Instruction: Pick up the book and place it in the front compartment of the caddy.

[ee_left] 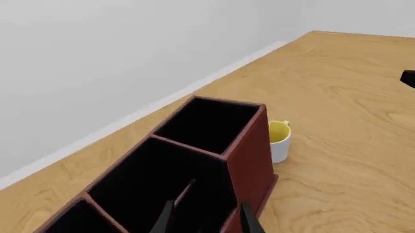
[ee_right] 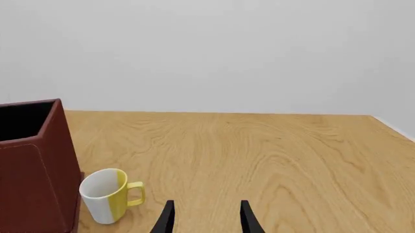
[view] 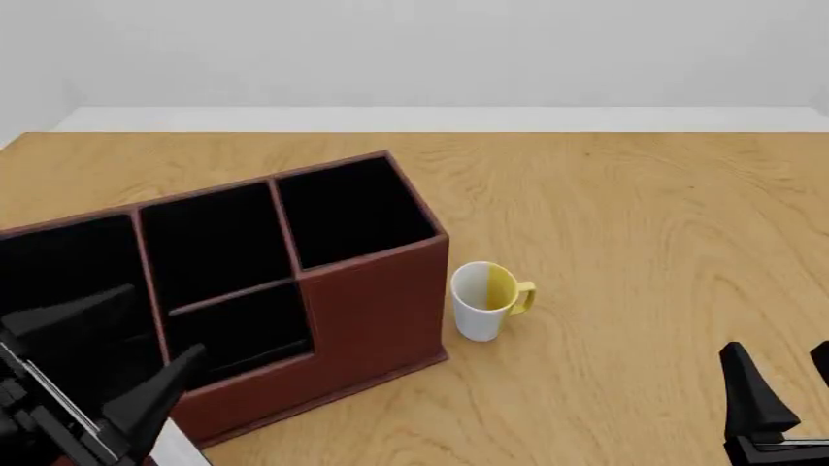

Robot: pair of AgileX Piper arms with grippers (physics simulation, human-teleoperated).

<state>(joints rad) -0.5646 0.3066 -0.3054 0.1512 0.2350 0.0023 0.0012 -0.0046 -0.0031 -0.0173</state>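
Note:
The reddish-brown caddy (view: 376, 301) stands at the left of the table, its black cells open upward. Its square middle cell, the front compartment (view: 214, 238), looks dark, and I make out nothing inside it. My left gripper (view: 165, 320) is open at the caddy's near left and holds nothing. In the left wrist view the left gripper (ee_left: 207, 206) hangs over the caddy (ee_left: 250, 155), above a thin divider. My right gripper (view: 781, 354) is open and empty at the near right; in its own view the right gripper (ee_right: 207, 204) points past the caddy (ee_right: 32, 184). I cannot tell whether any of the book is in view.
A white-and-yellow mug (view: 486, 301) stands upright just right of the caddy, also visible as the mug (ee_left: 279, 141) and the mug (ee_right: 107, 195). A small white shape (view: 184, 449) sits at the bottom edge by the left arm; I cannot tell what it is. A grey wall runs along the table's far edge.

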